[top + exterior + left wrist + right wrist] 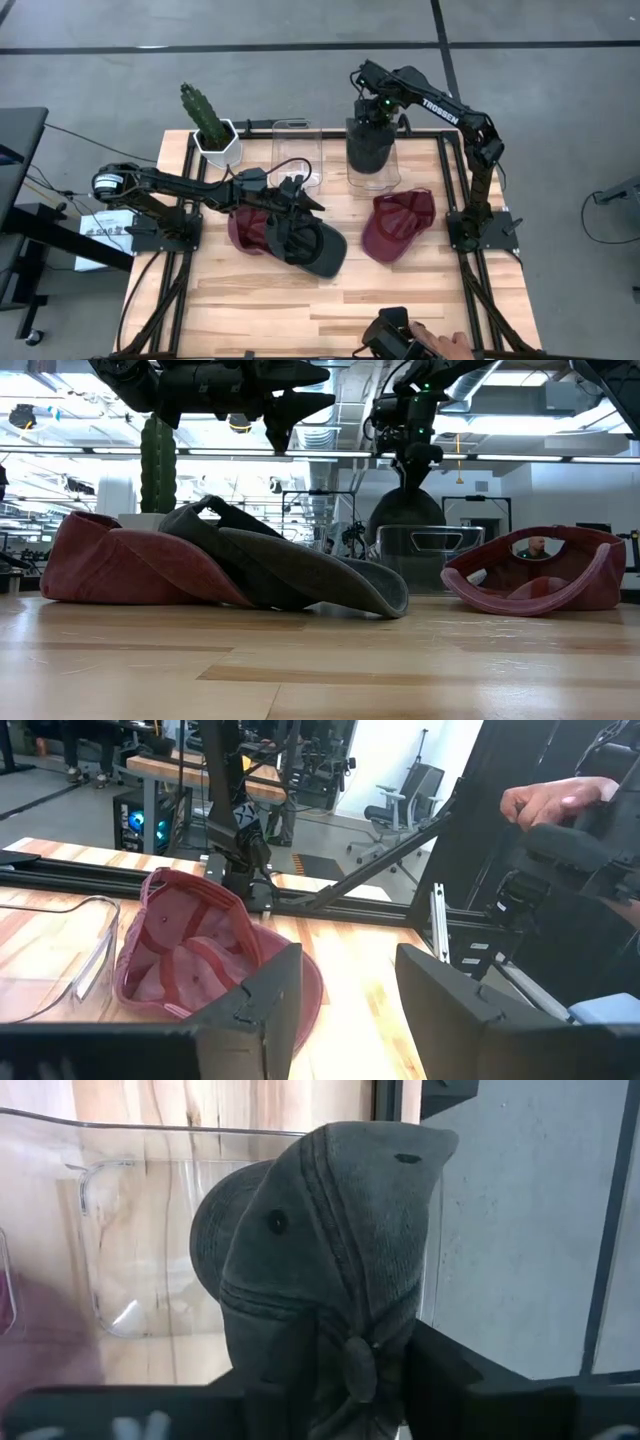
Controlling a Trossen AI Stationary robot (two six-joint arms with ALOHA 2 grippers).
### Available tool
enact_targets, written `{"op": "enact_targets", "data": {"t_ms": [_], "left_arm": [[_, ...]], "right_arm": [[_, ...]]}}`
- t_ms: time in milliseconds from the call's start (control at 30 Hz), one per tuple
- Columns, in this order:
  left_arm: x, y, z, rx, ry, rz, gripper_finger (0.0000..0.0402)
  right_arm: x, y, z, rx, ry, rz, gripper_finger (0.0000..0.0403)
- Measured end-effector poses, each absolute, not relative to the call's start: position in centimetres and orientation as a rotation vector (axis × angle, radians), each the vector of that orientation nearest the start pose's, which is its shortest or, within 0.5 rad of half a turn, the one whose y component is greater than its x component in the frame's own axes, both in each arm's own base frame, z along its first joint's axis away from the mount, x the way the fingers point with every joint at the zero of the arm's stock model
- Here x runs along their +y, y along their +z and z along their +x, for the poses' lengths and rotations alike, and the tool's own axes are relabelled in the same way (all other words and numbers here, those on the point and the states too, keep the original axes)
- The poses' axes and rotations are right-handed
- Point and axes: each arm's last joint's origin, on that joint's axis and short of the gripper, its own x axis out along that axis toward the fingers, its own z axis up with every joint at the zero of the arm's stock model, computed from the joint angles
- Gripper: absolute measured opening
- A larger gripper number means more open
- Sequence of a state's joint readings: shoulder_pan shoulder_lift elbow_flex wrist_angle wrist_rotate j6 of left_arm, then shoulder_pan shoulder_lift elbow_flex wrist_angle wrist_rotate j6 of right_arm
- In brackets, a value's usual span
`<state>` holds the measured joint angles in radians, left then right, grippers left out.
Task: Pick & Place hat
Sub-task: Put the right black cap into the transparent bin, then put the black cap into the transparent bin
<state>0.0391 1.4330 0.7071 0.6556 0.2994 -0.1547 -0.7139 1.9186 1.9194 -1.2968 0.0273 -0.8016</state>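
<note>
Hats lie across the counter (330, 310): a dark grey hat (372, 143) hangs over a clear bin (375, 178) at the far edge, its fabric between the right gripper's (374, 118) partly parted jaws. Left gripper (300, 205) hovers, jaws partly open and empty, above a grey cap (318, 247) overlapping a maroon cap (246, 230); another maroon cap (398, 226) lies near the right edge

grey cap (300, 570) overlapping red cap (120, 565), second red cap (545, 575) apart

Grey hat (320, 1250) hides right end effector's grip.
</note>
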Motion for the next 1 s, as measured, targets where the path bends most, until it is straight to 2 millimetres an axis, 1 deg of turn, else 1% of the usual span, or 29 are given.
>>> {"op": "enact_targets", "data": {"t_ms": [133, 267, 400, 533, 667, 900, 1000], "left_arm": [[0.3, 24.1, 30.2, 0.089, -0.255, -0.165, 0.0159], [0.3, 24.1, 30.2, 0.089, -0.255, -0.165, 0.0159], [0.3, 24.1, 30.2, 0.089, -0.255, -0.166, 0.0159], [0.3, 24.1, 30.2, 0.089, -0.254, -0.166, 0.0159], [0.3, 24.1, 30.2, 0.086, -0.255, -0.165, 0.0161], [0.3, 24.1, 30.2, 0.085, -0.255, -0.165, 0.0160], [0.3, 24.2, 30.2, 0.074, -0.256, -0.163, 0.0161]], "right_arm": [[-24.9, 31.9, 28.9, 1.399, -0.110, -0.240, 0.0168], [-24.9, 31.9, 28.9, 1.455, -0.187, -0.271, 0.0215], [-24.9, 32.1, 28.7, 1.456, -0.206, -0.268, 0.0245], [-24.5, 33.0, 28.4, 1.433, -0.220, -0.280, 0.0249], [-23.9, 34.4, 27.6, 1.395, -0.259, -0.276, 0.0249], [-22.1, 38.1, 25.4, 1.284, -0.370, -0.247, 0.0249], [-20.8, 39.7, 24.6, 1.214, -0.413, -0.208, 0.0249]]}}
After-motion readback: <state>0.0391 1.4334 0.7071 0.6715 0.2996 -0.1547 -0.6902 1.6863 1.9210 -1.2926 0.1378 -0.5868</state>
